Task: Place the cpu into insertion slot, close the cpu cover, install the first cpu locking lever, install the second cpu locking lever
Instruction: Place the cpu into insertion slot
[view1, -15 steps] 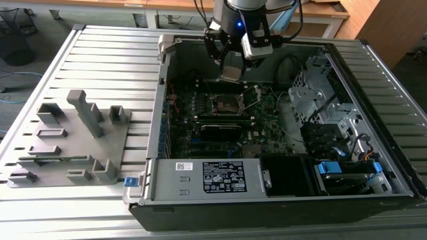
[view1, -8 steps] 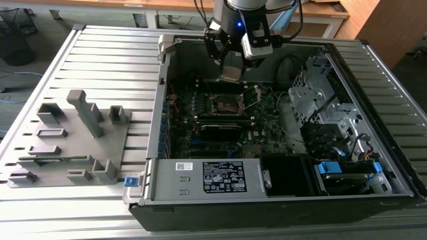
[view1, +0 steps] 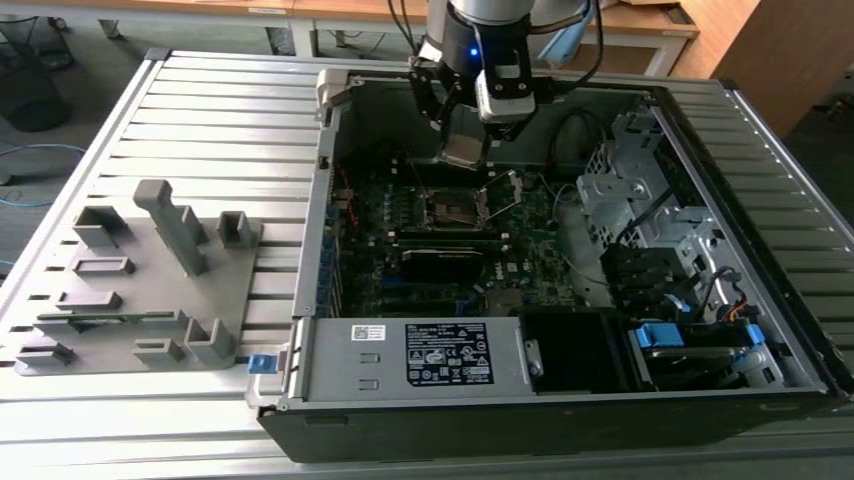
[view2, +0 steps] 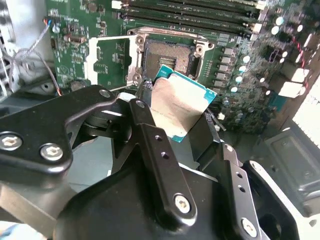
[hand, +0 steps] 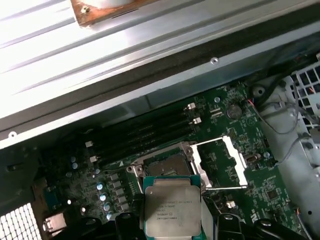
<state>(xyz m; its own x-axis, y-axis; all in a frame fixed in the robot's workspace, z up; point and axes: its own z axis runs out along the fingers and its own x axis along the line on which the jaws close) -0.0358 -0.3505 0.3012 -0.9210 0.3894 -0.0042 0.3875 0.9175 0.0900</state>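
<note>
Step in hand: placing of the cpu (view2: 182, 107) into the slot (view2: 167, 55) is judged to be under way, not yet done
Tool (view2: 177, 117): clamped on the cpu, one finger at each of two opposite edges, as seen in the second wrist view
Cpu: held in the air above the slot and clear of it, metal top turned toward the wrist cameras; in the exterior view it hangs over the far side of the slot
Slot: bare and uncovered, its dark recess and thin metal rim seen in both wrist views; nothing is seated in it
Cover (view2: 92, 57): swung open and laid back beside the slot, hinged at one slot edge, green board showing through its cut-out centre
Board (view2: 75, 20): carries the slot, with long memory slots (view2: 200, 12) just beside the slot on the side away from the tool
Progress: judged early; the first of four steps is unfinished, and the cover is not yet closed
Alignment: whether the cpu edges are square with the slot rim cannot be told for sure; in the second wrist view the cpu looks turned a little against the rim
Needed for seating: by judgement, the cpu must be squared with the rim, centred over the recess, kept level and lowered gently, so that no corner catches the rim or the open cover
</note>
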